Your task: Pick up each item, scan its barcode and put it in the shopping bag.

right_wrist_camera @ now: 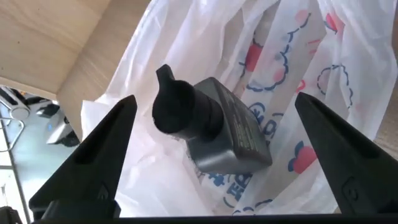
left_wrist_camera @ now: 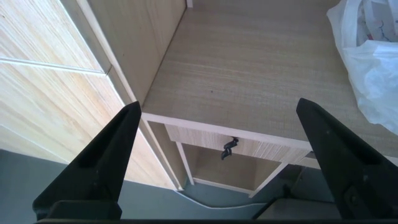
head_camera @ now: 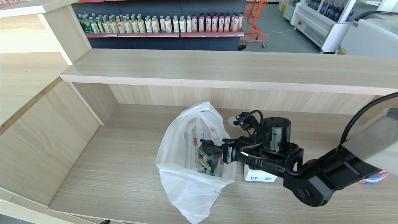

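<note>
A white plastic shopping bag (head_camera: pixel 186 177) stands open in the middle of the wooden counter. My right gripper (head_camera: pixel 207 151) is at its mouth, open. Between and beyond its spread fingers (right_wrist_camera: pixel 106 149) a dark grey bottle (right_wrist_camera: pixel 227 127) with a black cap lies tilted inside the bag (right_wrist_camera: pixel 186 37), untouched by either finger, on top of white packaging printed in red and blue (right_wrist_camera: pixel 292 74). In the head view the bottle's red and green label (head_camera: pixel 205 162) shows through the bag's opening. My left gripper (left_wrist_camera: pixel 217 124) hangs open and empty above the counter's front left edge.
A small white box (head_camera: pixel 259 176) stands on the counter right of the bag, under my right arm. A blue and red packet (head_camera: pixel 374 177) lies at the far right. A small round white object (head_camera: pixel 231 120) sits behind the bag. Wooden walls enclose the counter at left and back.
</note>
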### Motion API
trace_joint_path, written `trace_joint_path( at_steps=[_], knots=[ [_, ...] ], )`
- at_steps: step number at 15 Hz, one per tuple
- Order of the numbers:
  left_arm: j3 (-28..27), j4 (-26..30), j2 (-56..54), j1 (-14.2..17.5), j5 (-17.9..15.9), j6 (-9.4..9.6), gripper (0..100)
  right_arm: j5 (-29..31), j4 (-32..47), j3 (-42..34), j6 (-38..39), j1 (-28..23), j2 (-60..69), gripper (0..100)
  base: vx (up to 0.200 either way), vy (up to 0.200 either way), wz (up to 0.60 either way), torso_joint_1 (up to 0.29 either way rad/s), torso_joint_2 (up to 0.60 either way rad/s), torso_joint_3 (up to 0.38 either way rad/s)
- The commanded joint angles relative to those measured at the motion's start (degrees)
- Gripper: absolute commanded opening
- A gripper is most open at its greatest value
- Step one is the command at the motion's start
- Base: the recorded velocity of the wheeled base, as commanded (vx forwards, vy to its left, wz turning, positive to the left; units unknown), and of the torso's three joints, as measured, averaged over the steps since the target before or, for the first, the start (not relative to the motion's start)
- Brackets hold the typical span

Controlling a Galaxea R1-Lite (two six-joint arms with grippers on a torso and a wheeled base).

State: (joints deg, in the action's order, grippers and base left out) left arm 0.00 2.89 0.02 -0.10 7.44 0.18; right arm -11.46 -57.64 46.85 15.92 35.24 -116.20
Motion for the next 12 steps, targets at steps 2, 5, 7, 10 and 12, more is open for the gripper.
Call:
trace_joint_path(
  at_steps=[2,5,7,10,12],
  knots=[
    [0.00,0.01,-0.02,0.01,-0.05,-0.01,100,-0.23,5.69,-8.00,1.48,-0.97,18.38,100,0.000,0.000,0.00,0.000,0.00,0.000],
    [0.00,0.01,-0.02,0.01,-0.05,-0.01,100,0.03,8.68,-17.67,1.75,-1.93,34.29,100,0.000,0.000,0.00,0.000,0.00,0.000],
    [0.00,0.01,-0.02,0.01,0.03,-0.01,100,0.03,14.22,-18.99,-6.60,-6.94,40.44,100,0.000,0.000,0.00,0.000,0.00,0.000],
    [0.00,0.01,-0.02,0.01,-0.05,-0.01,100,0.03,16.15,-19.95,-8.80,-10.02,44.22,100,0.000,0.000,0.00,0.000,0.00,0.000],
    [0.00,0.01,-0.02,0.01,0.03,-0.01,100,0.12,19.32,-20.04,-8.80,-12.48,45.45,100,0.000,0.000,0.00,0.000,0.00,0.000]
  ],
)
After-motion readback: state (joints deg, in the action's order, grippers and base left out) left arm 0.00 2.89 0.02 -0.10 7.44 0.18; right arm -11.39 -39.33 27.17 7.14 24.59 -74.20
